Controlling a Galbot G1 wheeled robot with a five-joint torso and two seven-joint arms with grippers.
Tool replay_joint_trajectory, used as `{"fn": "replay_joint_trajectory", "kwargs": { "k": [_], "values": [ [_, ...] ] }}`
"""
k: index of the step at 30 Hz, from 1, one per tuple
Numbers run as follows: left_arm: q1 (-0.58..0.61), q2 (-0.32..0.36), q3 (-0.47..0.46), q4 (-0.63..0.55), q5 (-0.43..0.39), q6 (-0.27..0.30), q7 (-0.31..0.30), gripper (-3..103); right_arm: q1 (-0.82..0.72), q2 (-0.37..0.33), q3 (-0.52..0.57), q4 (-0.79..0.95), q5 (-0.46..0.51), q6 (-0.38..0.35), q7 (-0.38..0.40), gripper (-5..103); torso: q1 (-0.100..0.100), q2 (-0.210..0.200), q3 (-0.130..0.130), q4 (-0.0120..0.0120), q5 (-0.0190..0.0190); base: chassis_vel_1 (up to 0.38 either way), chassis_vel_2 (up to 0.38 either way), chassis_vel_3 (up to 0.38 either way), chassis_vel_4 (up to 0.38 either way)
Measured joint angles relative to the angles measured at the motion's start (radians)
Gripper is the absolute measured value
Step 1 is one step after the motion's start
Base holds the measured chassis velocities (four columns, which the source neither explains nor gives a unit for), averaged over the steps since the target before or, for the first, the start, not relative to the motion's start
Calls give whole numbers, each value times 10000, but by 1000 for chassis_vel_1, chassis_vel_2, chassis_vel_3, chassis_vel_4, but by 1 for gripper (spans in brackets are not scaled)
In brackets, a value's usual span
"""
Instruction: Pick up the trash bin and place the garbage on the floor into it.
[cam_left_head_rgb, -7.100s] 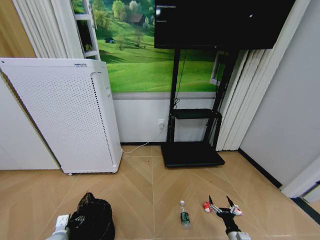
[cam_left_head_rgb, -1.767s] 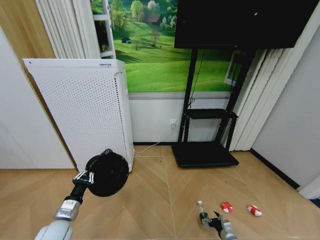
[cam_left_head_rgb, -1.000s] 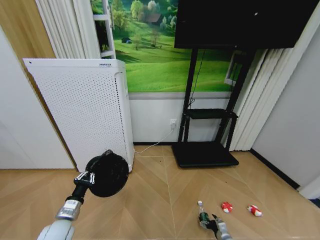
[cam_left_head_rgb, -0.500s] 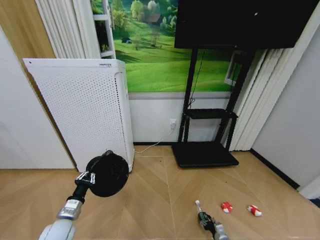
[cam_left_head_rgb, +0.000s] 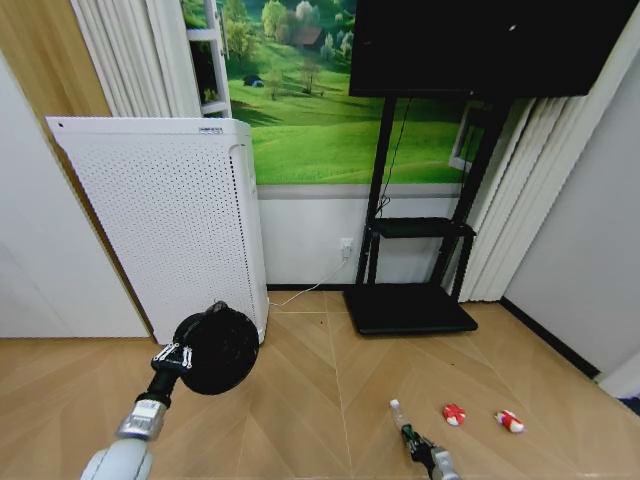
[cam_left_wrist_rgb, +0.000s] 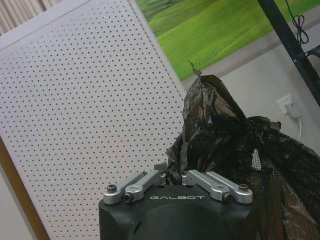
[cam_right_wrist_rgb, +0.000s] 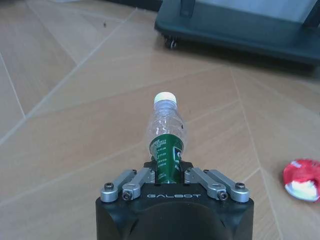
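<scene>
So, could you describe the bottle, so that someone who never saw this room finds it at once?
Start at the black TV stand base against the wall and come forward over the wood floor. The bottle is there, clamped in the right gripper, cap pointing towards the stand. Unlike the two red-and-white wrappers lying beside it, it is clear plastic with a green label and white cap.
</scene>
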Motion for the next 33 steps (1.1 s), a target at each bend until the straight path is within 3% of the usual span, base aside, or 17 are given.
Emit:
{"fn": "replay_joint_trajectory", "kwargs": {
  "k": [11,17,22,25,33],
  "values": [
    [-514,-206,186,82,-95,-8,-9,7,-1985,-654,1791,3369,170,116,-171,20,0,0,0,-3,-1,0,0,0,0],
    [-1025,-162,686,240,-232,49,6,7,-3395,-476,2915,5353,-716,951,-936,20,0,1,0,-4,1,0,0,0,0],
    [-1195,-6,1040,291,-363,123,15,7,-3820,-324,3024,6020,-1264,1475,-1374,20,0,0,0,-4,1,0,0,0,0],
    [-1392,169,1510,360,-478,195,35,7,-3535,-226,2745,6221,-2233,2305,-1903,20,0,0,0,-2,2,0,0,0,0],
    [-1819,299,2211,600,-494,213,49,7,-2231,-324,1699,6080,-2278,2666,-2057,20,0,1,1,-2,1,0,0,0,0]
  ]
}}
